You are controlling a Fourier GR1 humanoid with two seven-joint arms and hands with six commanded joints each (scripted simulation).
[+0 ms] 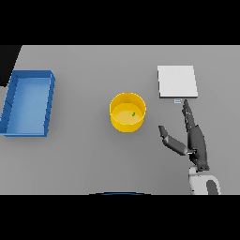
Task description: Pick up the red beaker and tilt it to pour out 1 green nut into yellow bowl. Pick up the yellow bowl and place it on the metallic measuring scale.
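Grey table (84,154), seen from above. A yellow bowl (127,112) is set upright near the middle of the table. One small green nut (134,113) is seen lying on the bowl's floor, a little right of its centre. Nothing else can be made out inside the bowl.

A flat, pale square scale (177,81) is placed to the right of the bowl and further back, apart from it. A small display strip (178,100) is noted on its near edge. Nothing is resting on the scale.

The right hand (196,143) is found on the right side, in front of the scale and to the right of the bowl. Its fingers are stretched out straight, pointed towards the scale, with the fingertips (185,103) just beside the display strip; whether contact is made cannot be told. The thumb (168,138) is spread out to the left, towards the bowl but clear of it. Nothing is held.

A blue tray (9,110) is placed at the far left of the table, well apart from the bowl.
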